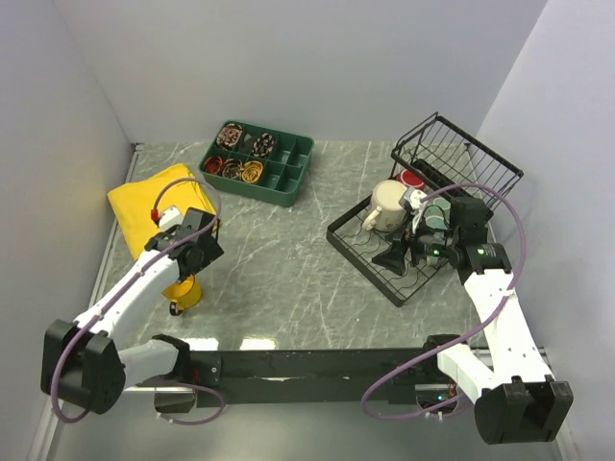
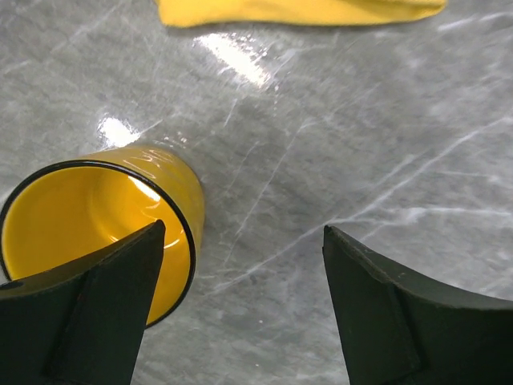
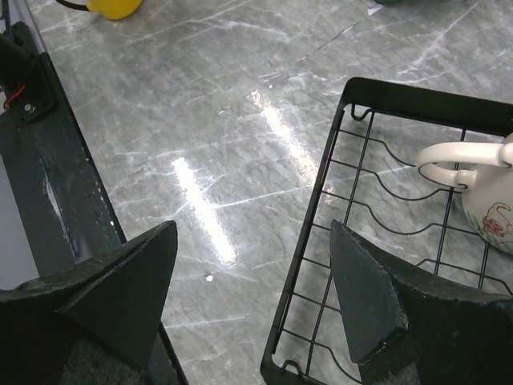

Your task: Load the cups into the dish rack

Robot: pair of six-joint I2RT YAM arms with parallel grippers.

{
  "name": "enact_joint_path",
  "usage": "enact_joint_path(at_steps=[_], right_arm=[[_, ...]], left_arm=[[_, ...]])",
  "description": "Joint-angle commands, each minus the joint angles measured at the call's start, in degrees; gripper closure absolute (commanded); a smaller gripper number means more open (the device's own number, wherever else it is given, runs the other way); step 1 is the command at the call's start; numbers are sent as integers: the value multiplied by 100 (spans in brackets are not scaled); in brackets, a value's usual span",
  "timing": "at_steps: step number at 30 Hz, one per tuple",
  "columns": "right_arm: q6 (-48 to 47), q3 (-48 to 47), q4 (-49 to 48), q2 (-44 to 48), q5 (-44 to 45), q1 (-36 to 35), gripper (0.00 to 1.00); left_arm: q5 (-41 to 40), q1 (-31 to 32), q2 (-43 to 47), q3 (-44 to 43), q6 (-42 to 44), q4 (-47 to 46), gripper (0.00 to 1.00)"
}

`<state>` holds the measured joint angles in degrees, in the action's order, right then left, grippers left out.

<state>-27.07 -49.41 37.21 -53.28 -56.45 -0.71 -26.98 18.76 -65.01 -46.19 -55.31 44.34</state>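
The left hand hangs open, one finger over the glossy yellow ceramic mug. Closing off-centre could clip its rim and tip it across the bench.

Five cups showed: one yellow cup, one cream cup, one red cup and two grey-green cups, partly hidden. There was one wire rack, one green tray, one yellow cloth and two arms: left arm, right arm.
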Motion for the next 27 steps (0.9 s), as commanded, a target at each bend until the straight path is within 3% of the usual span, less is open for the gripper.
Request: enact_joint_path(at_steps=[1, 3, 12, 18, 21, 22, 23, 27], right_arm=[[-61, 19, -127, 28, -86, 45, 17], [-53, 19, -126, 28, -95, 45, 17], [-70, 28, -109, 10, -121, 36, 16], [-97, 36, -83, 10, -183, 203, 16], [-114, 36, -56, 19, -218, 229, 16], [-132, 36, -47, 19, -235, 229, 16], [-132, 36, -47, 19, -253, 238, 16], [-185, 28, 14, -16, -341, 273, 16]], left_arm=[[71, -48, -301, 58, -173, -224, 15], [-87, -48, -389, 58, -208, -197, 23], [-44, -110, -600, 260, -147, -522, 30], [-123, -110, -548, 251, 64, -532, 43], [-97, -110, -399, 181, 239, -505, 63], [-88, -110, -346, 146, 318, -505, 78], [-44, -110, -276, 120, 354, -496, 84], [140, -110, 14, 14, 599, -514, 96]])
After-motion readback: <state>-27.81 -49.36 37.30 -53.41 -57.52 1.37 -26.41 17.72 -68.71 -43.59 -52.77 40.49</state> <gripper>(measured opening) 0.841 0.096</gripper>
